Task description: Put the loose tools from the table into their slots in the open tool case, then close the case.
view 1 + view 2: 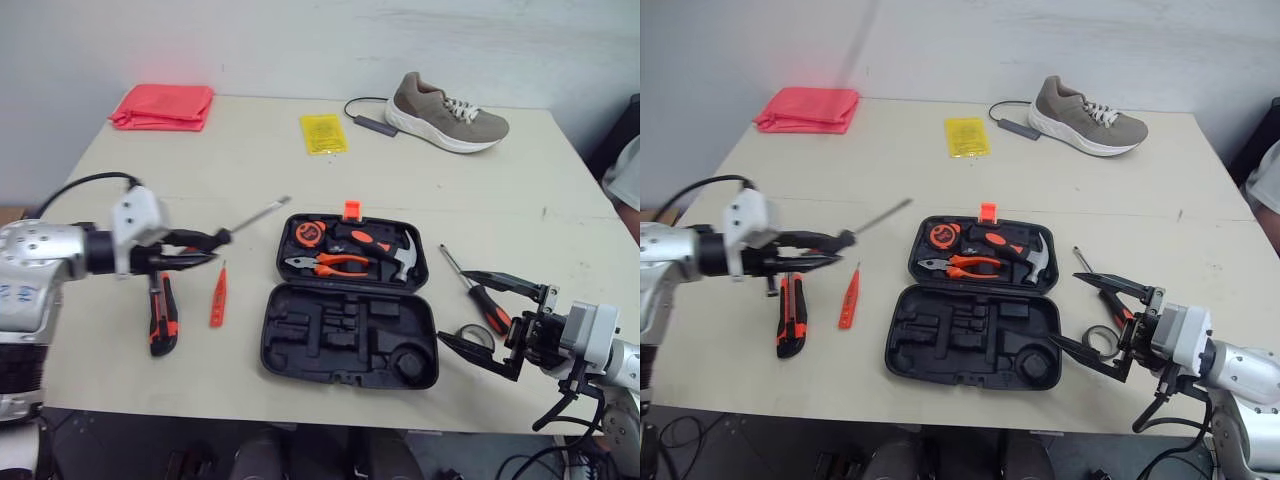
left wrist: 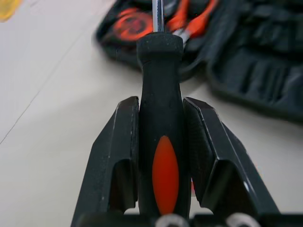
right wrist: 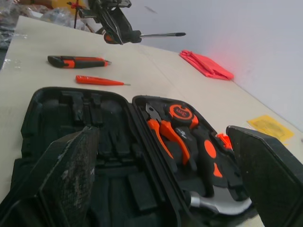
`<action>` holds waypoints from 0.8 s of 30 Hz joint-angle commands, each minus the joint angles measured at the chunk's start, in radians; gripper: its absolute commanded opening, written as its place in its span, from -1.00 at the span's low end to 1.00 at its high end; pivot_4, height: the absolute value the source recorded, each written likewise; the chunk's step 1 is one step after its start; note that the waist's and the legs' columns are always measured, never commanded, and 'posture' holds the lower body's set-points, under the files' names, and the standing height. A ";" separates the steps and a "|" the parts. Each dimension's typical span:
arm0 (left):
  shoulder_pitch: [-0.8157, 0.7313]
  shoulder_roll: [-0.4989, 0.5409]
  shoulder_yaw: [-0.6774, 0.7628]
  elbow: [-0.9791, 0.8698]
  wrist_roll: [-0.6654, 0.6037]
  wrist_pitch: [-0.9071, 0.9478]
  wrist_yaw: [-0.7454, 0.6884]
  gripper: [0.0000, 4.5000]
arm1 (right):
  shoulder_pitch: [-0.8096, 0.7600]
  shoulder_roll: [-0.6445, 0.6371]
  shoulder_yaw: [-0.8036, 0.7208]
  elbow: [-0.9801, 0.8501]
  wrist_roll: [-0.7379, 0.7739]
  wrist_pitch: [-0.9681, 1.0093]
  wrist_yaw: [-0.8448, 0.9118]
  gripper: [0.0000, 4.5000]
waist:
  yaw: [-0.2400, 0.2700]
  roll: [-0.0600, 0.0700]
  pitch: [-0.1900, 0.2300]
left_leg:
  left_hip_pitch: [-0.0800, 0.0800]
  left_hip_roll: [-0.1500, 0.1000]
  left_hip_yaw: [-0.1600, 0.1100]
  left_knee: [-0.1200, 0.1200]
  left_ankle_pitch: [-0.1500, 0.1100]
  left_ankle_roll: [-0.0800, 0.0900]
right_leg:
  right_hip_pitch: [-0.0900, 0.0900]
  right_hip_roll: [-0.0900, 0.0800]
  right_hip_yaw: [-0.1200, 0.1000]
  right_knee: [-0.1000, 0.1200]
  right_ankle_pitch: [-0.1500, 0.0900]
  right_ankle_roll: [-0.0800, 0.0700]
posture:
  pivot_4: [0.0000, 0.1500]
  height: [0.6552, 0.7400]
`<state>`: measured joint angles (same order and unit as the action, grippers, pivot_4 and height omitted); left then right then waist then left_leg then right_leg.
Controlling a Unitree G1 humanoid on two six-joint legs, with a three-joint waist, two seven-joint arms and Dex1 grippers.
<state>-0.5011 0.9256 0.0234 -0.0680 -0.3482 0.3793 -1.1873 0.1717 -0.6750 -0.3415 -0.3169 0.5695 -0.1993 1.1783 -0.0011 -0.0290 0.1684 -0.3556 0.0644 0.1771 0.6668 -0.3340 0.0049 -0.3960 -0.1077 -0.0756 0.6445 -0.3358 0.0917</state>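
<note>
Left of the open black plastic tool case (image 1: pixel 330 335), the left gripper (image 1: pixel 203 249), clenched on the black-and-orange screwdriver (image 2: pixel 160 94), should align shaft with slot; the right gripper (image 1: pixel 452 306) gapes.

Open black tool case (image 1: pixel 349 340) mid-table, screwdriver (image 1: pixel 257 215) held aloft, utility knife (image 1: pixel 163 320) lying left

The desk (image 1: pixel 250 170) is cream, the tool case (image 1: pixel 350 335) black, its pliers (image 1: pixel 338 264) orange-and-black, the screwdriver (image 2: pixel 163 142) black with an orange oval, the cloth (image 1: pixel 163 106) red, the shoe (image 1: pixel 445 112) taupe with a white sole.
</note>
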 commanded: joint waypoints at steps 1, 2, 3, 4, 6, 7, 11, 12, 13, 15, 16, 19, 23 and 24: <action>-0.059 -0.027 -0.126 -0.117 0.051 0.005 -0.022 -0.68 | 0.017 -0.010 -0.041 0.006 -0.004 -0.036 0.006 1.00 | -0.002 0.001 0.000 | 0.000 0.000 0.000 0.000 0.000 0.000 | 0.000 0.001 0.001 0.000 0.000 0.000 | 1.00 1.00; -0.073 -0.040 -0.161 -0.132 0.072 0.013 -0.016 -0.68 | 0.023 -0.009 -0.044 0.007 -0.005 -0.040 0.007 1.00 | -0.003 0.001 0.000 | 0.000 0.000 0.001 0.000 0.000 -0.001 | 0.000 0.001 0.001 0.000 0.000 0.000 | 1.00 1.00; -0.095 -0.068 -0.202 -0.145 0.099 0.017 0.001 -0.68 | 0.033 -0.005 -0.047 0.007 -0.006 -0.045 0.006 1.00 | -0.003 0.001 0.000 | 0.001 0.000 0.001 0.000 0.001 -0.001 | 0.000 0.003 0.002 0.000 0.000 0.000 | 1.00 1.00; -0.111 -0.086 -0.229 -0.152 0.115 0.025 0.013 -0.68 | 0.039 -0.003 -0.048 0.006 -0.006 -0.048 0.004 1.00 | 0.000 0.001 0.000 | 0.001 0.000 0.001 0.000 0.001 -0.001 | 0.000 0.004 0.003 0.000 0.000 0.000 | 1.00 1.00; -0.146 -0.123 -0.279 -0.144 0.170 0.004 0.032 -0.68 | 0.050 0.000 -0.049 0.003 -0.007 -0.053 -0.003 1.00 | 0.001 0.001 0.000 | 0.001 0.000 0.001 0.001 0.001 -0.002 | 0.000 0.007 0.005 0.000 0.000 0.000 | 1.00 1.00; -0.163 -0.139 -0.302 -0.140 0.191 0.016 0.040 -0.68 | 0.055 0.000 -0.048 0.002 -0.008 -0.054 -0.007 1.00 | 0.001 0.001 0.000 | 0.001 0.000 0.000 0.001 0.001 -0.002 | 0.000 0.008 0.005 0.000 0.000 0.000 | 1.00 1.00; -0.232 -0.201 -0.416 -0.165 0.274 0.092 0.051 -0.68 | 0.071 0.001 -0.047 -0.005 -0.019 -0.058 -0.025 1.00 | 0.001 0.001 0.000 | 0.001 0.000 0.000 0.001 0.001 -0.002 | 0.000 0.009 0.010 0.000 0.000 0.000 | 1.00 1.00; -0.238 -0.207 -0.431 -0.176 0.282 0.118 0.050 -0.68 | 0.075 0.001 -0.046 -0.007 -0.022 -0.059 -0.030 1.00 | 0.001 0.001 0.000 | 0.001 0.000 0.000 0.001 0.001 -0.002 | 0.000 0.009 0.011 0.000 0.000 0.000 | 1.00 1.00; -0.243 -0.209 -0.447 -0.187 0.295 0.134 0.044 -0.68 | 0.078 0.002 -0.046 -0.010 -0.026 -0.059 -0.035 1.00 | 0.000 0.001 0.000 | 0.001 0.000 0.000 0.001 0.001 -0.002 | 0.000 0.009 0.011 -0.001 0.000 0.000 | 1.00 1.00; -0.249 -0.201 -0.478 -0.208 0.320 0.177 0.035 -0.68 | 0.083 0.003 -0.044 -0.017 -0.031 -0.057 -0.049 1.00 | -0.002 0.001 0.001 | 0.001 0.001 0.000 0.001 0.001 -0.002 | 0.000 0.009 0.013 -0.001 0.000 0.000 | 1.00 1.00; -0.254 -0.199 -0.496 -0.214 0.345 0.199 0.043 -0.68 | 0.086 0.004 -0.043 -0.021 -0.034 -0.058 -0.055 1.00 | -0.002 0.002 0.001 | 0.001 0.001 0.000 0.001 0.002 -0.003 | 0.000 0.010 0.014 0.000 0.000 0.000 | 1.00 1.00; -0.268 -0.208 -0.527 -0.222 0.389 0.259 0.060 -0.68 | 0.092 0.008 -0.036 -0.032 -0.041 -0.058 -0.071 1.00 | 0.000 0.002 0.001 | 0.001 0.001 0.000 0.002 0.002 -0.003 | 0.000 0.009 0.014 0.000 0.000 0.000 | 1.00 1.00; -0.284 -0.209 -0.560 -0.228 0.429 0.274 0.053 -0.68 | 0.107 0.014 -0.027 -0.058 -0.046 -0.056 -0.089 1.00 | 0.002 0.002 0.001 | 0.001 0.002 -0.001 0.002 0.002 -0.003 | 0.000 0.009 0.015 0.000 0.000 0.000 | 1.00 1.00; -0.286 -0.206 -0.568 -0.228 0.439 0.273 0.049 -0.68 | 0.111 0.015 -0.027 -0.063 -0.047 -0.056 -0.091 1.00 | 0.002 0.002 0.001 | 0.000 0.002 -0.001 0.002 0.002 -0.003 | 0.000 0.009 0.015 0.000 0.000 0.000 | 1.00 1.00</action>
<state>-0.7662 0.7145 -0.5369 -0.2625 0.0678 0.6544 -1.1358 0.2720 -0.6623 -0.3583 -0.3454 0.5177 -0.2402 1.0965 0.0011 -0.0271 0.1693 -0.3552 0.0665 0.1763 0.6689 -0.3322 0.0019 -0.3956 -0.0989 -0.0609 0.6444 -0.3360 0.0912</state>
